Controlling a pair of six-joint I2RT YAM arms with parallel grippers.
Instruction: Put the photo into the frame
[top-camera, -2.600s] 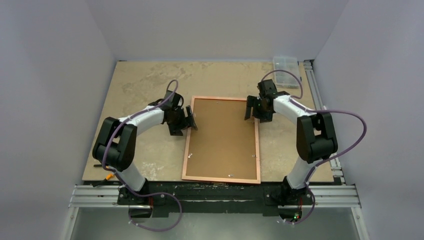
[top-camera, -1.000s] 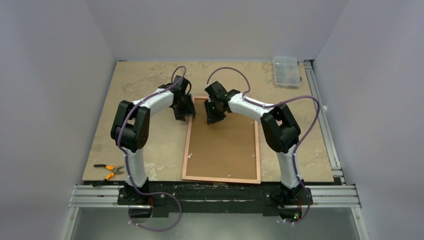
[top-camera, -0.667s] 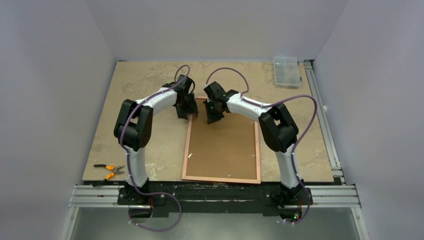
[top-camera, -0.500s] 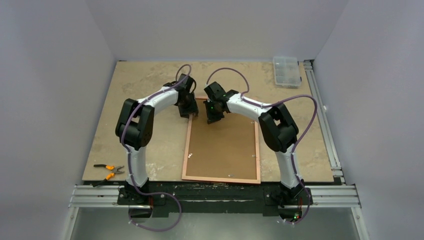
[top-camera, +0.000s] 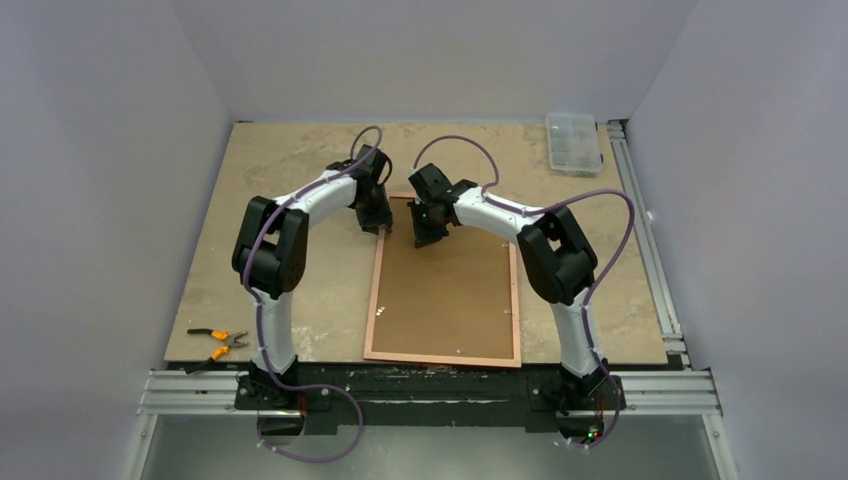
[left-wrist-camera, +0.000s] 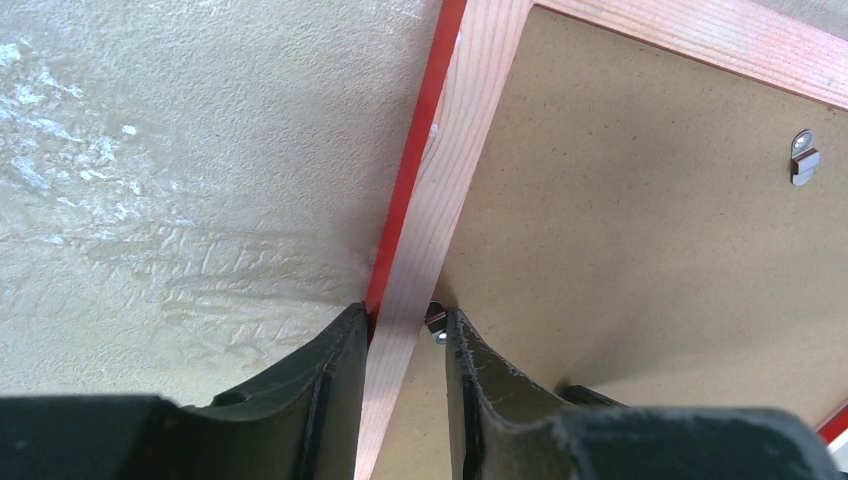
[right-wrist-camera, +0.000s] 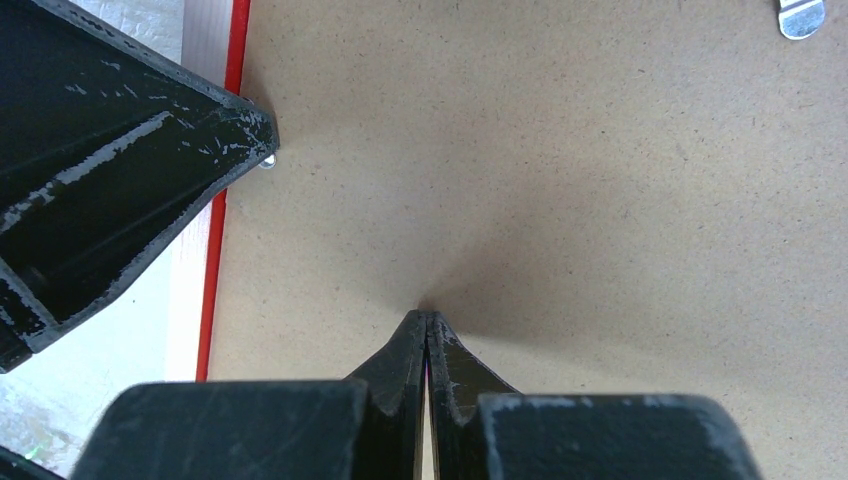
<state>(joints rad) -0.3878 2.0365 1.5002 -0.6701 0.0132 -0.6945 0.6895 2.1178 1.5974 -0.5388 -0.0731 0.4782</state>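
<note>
The frame (top-camera: 372, 300) lies face down on the table, its pale wooden rail (left-wrist-camera: 470, 120) edged in red. A brown backing board (top-camera: 447, 285) fills it. The photo is hidden from every view. My left gripper (top-camera: 378, 222) is at the frame's far left corner. In its wrist view the left gripper (left-wrist-camera: 405, 318) is open and straddles the left rail. One finger is against the red outer edge, the other beside a small metal tab (left-wrist-camera: 435, 322). My right gripper (top-camera: 422, 238) is shut and empty. The right gripper's (right-wrist-camera: 427, 316) tips rest on the backing board (right-wrist-camera: 600, 180).
Orange-handled pliers (top-camera: 215, 338) lie near the table's front left edge. A clear plastic box (top-camera: 573, 142) stands at the far right corner. More metal tabs (left-wrist-camera: 803, 157) sit along the frame's inner edge. Grey walls close in three sides.
Both arms came to the frame's far left corner. In the last second the left jaws narrowed around the rail. The right jaws shut on nothing and stayed on the board.
</note>
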